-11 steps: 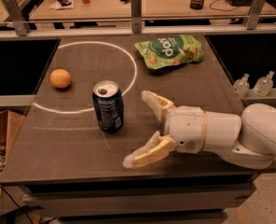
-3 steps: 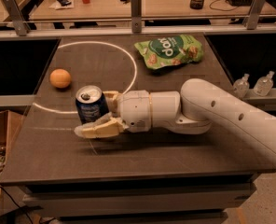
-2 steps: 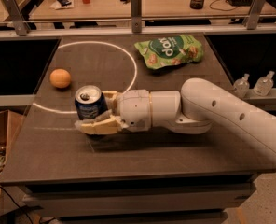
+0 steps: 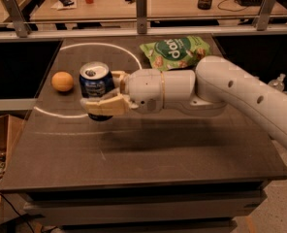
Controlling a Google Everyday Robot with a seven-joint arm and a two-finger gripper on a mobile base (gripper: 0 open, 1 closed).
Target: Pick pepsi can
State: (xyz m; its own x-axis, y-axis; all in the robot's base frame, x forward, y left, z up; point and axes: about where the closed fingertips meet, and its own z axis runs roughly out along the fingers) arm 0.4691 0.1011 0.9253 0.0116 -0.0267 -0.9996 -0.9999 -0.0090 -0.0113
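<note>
- Locate the can (image 4: 95, 84) toward the left of the surface (image 4: 158, 144), by the near arc of the painted white ring (image 4: 56, 114), with its silver top up and dark blue side facing the camera.
- Treat the long axis of the can as near upright, tipped slightly toward the viewer. With the base visible below the front finger (image 4: 107, 106), the can is clear of the surface.
- Note the tool (image 4: 101, 92) clamped on the can, with one finger across the near side of the lower body and the other against the far right side below the rim.
- Read the can as lying directly between the fingers, at the leftmost end of the tool, with no sideways approach remaining.
- Judge the coming move as a further straight lift along the can's long axis. Hold the clamp firm and the wrist level to guard against slip or tilt.
- Follow the arm (image 4: 231, 91) rightward from the tool, with the wrist horizontal and low over the surface and the forearm sloping down to the right edge of view.
- Keep clear of the orange (image 4: 62, 81), just beside the can on the left and not touching it.
- Disregard the green snack bag (image 4: 175, 52), at the far side of the surface, behind the wrist and apart from the can.
</note>
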